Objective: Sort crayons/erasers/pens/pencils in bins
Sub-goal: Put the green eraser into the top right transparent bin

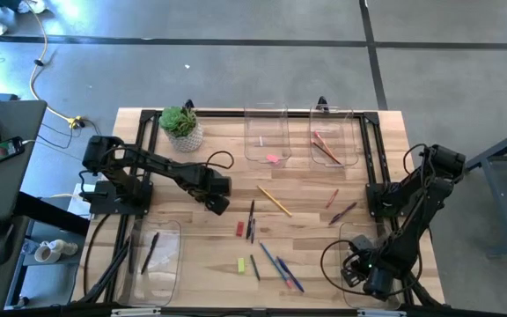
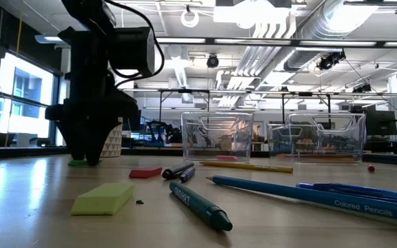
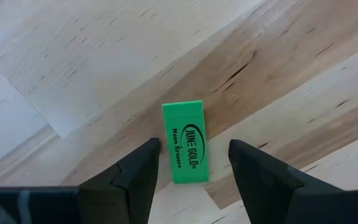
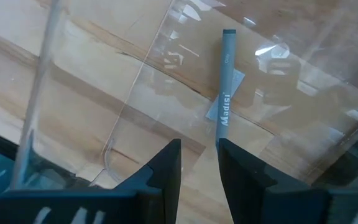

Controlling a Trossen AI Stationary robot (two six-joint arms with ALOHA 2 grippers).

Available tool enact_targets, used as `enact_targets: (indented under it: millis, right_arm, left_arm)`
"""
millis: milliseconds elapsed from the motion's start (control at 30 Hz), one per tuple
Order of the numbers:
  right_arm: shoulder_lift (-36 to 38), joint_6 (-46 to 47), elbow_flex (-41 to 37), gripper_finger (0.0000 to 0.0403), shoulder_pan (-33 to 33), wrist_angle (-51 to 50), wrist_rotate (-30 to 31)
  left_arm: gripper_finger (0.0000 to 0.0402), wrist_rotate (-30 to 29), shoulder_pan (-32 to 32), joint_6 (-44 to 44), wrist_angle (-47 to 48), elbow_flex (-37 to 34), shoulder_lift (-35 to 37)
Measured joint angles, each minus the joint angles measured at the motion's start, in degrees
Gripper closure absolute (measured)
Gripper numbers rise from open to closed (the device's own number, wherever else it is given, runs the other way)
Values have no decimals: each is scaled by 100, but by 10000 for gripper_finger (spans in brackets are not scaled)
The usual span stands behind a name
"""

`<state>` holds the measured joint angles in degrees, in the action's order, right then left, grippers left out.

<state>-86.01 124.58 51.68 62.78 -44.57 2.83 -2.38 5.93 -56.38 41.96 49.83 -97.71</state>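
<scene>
Green eraser (image 3: 184, 142) lies flat on the bench (image 3: 73, 68) near its middle, long axis running in line with the left pincer (image 3: 191, 163), whose fingers are spread either side of it. Right pincer (image 4: 199, 155), narrowly parted, is empty above a grey crayon in the near-right bin (image 4: 104, 93).

green eraser (image 3: 185, 142) | flat on wood | between open left pincer (image 3: 193, 163) fingers, apart
</scene>
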Motion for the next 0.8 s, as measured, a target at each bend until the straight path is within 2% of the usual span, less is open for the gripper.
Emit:
enact_targets:
  millis: [300, 433, 800]
  right_arm:
    - [467, -1, 2, 304, 0, -451, 60]
    - [699, -8, 2, 304, 0, -645, 173]
    - [1256, -211, 2, 304, -32, -770, 919]
  left_arm:
    - [312, -61, -2, 22, -21, -18, 35]
    - [341, -55, -2, 37, -14, -18, 35]
    - [345, 86, -71, 300, 70, 158, 133]
